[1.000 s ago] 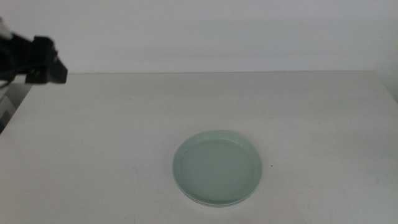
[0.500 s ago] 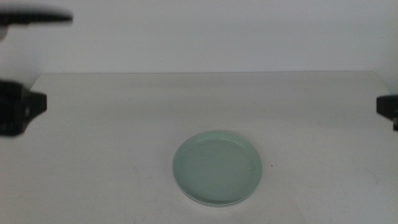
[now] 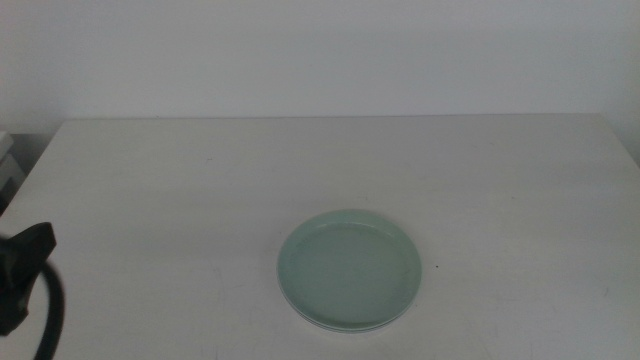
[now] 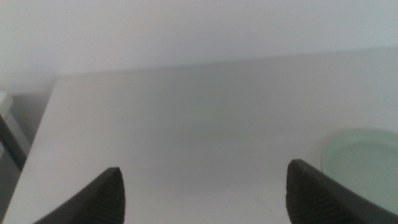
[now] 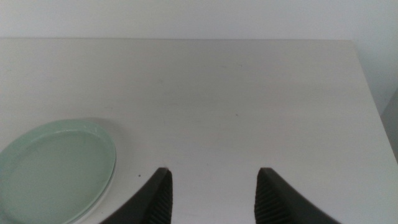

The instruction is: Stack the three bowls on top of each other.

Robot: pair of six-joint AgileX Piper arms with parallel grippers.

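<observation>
Pale bench (image 3: 200, 180) under a plain white wall (image 3: 320, 50), filling nearly the whole middle view.

Lower centre of that view, slightly right: pale mint green bowl (image 3: 350, 268), shallow and plate-like, sitting flat on top of a stack. Just below its front rim, a thin paler edge of another bowl (image 3: 340, 328) peeking out, nested closely; colour hard to make out, and no telling from these views how many dishes lie beneath. Nothing touching the stack.

Outward from there, bare bench on every side. Tiny dark speck (image 3: 437, 267) just right of the stack.

Lower left corner of the middle view: dark part of the left arm (image 3: 25, 260), well apart from the bowls, with a black cable curving down to the frame's bottom edge.

Left wrist view: left claw (image 4: 205, 190) spread wide, empty, jaws far apart over bare bench; mint bowl at the right edge of the frame.

Right wrist view: right claw (image 5: 213, 193) also parted, holding nothing, above bare bench; mint bowl in the lower left of the frame, white rim visible under it.
</observation>
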